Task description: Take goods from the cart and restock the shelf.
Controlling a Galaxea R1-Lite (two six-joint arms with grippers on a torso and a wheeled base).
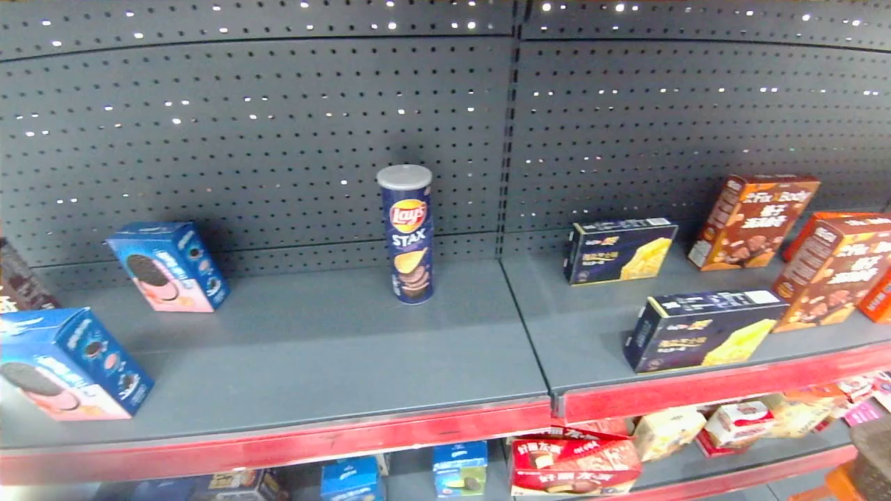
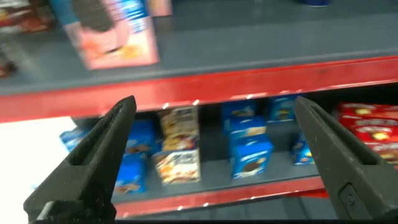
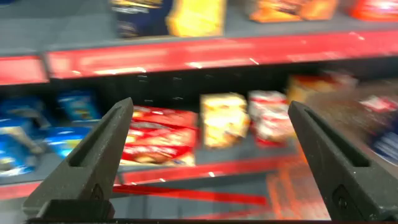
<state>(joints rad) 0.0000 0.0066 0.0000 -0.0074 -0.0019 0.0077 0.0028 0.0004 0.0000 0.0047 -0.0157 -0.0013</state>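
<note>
One chips can (image 1: 406, 233) upright at the middle of the upper shelf (image 1: 313, 362), close to the pegboard back panel (image 1: 278, 139), well apart from two blue-and-pink cookie boxes (image 1: 169, 266) toward the left end and from dark blue-and-yellow boxes (image 1: 618, 250) and brown boxes (image 1: 752, 221) on the right-hand board. Holds nothing in either hand: left gripper (image 2: 214, 102) with fingers spread wide, facing the shelf's red front edge (image 2: 249, 84) and blue boxes (image 2: 252, 155) on the tier below; right gripper (image 3: 209, 104) likewise spread wide before red packs (image 3: 158, 140) and pale boxes (image 3: 224, 118) on that lower tier.
</note>
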